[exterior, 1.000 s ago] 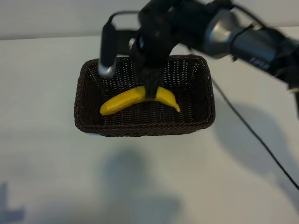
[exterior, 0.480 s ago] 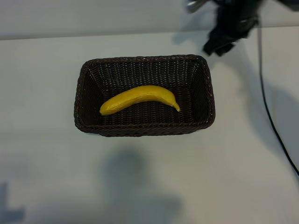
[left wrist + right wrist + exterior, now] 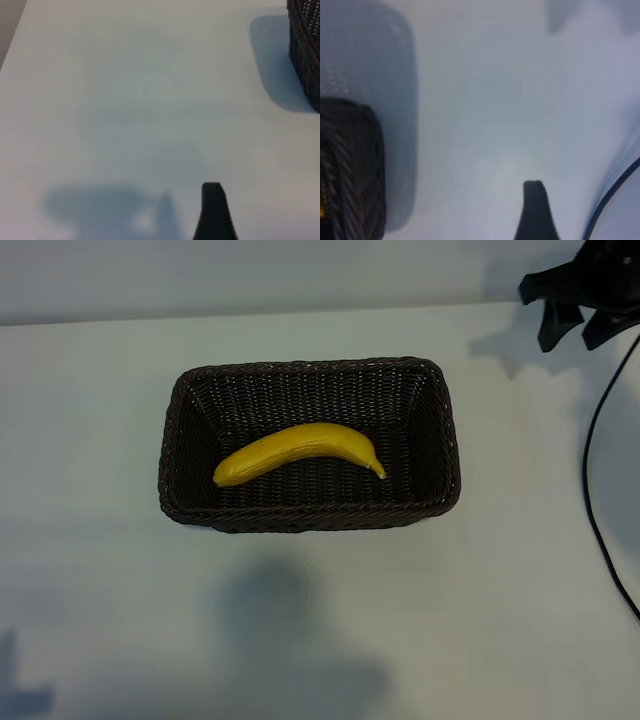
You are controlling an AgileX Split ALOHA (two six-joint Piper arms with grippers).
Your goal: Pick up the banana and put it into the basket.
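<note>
The banana point(image 3: 300, 451) lies inside the wicker basket point(image 3: 310, 515); the job looks done. The right gripper point(image 3: 585, 312), fingers spread and empty, hangs beyond the basket's far right corner.

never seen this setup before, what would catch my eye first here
The bright yellow banana stands out first, lying curved across the floor of the dark woven basket in the middle of the white table. Next is the right end effector, black, open and empty, at the far right corner with a black cable trailing below it.
</note>
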